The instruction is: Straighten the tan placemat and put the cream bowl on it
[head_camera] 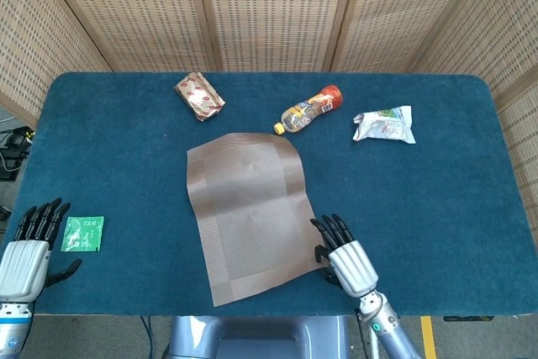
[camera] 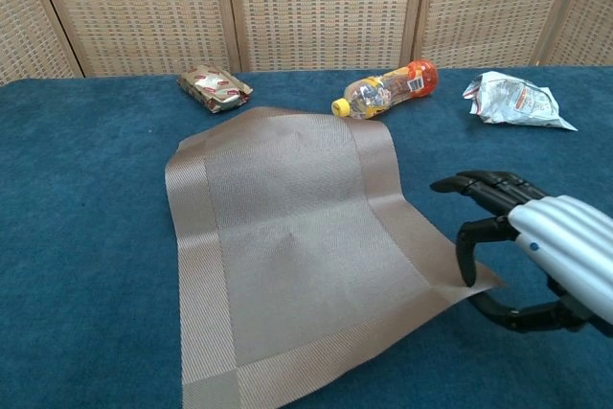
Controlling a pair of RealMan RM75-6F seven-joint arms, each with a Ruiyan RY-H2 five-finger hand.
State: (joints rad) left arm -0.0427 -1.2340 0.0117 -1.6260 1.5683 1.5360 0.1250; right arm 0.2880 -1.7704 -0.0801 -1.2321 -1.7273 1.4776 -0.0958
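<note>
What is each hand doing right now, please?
Left hand: open, holding nothing, beside the green packet.
Right hand: pinching the near right corner of the tan placemat.

One placemat (head_camera: pixel 250 208), one bottle (head_camera: pixel 309 109) and one green packet (head_camera: pixel 82 234) are here. Two snack wrappers (head_camera: pixel 199 96) (head_camera: pixel 384 124) and two robot hands (head_camera: pixel 346 256) (head_camera: pixel 27 247) complete the count.

I see a table (head_camera: pixel 471 208) covered with dark blue cloth. Behind it stands a woven folding screen (head_camera: pixel 269 6). The light is even.
</note>
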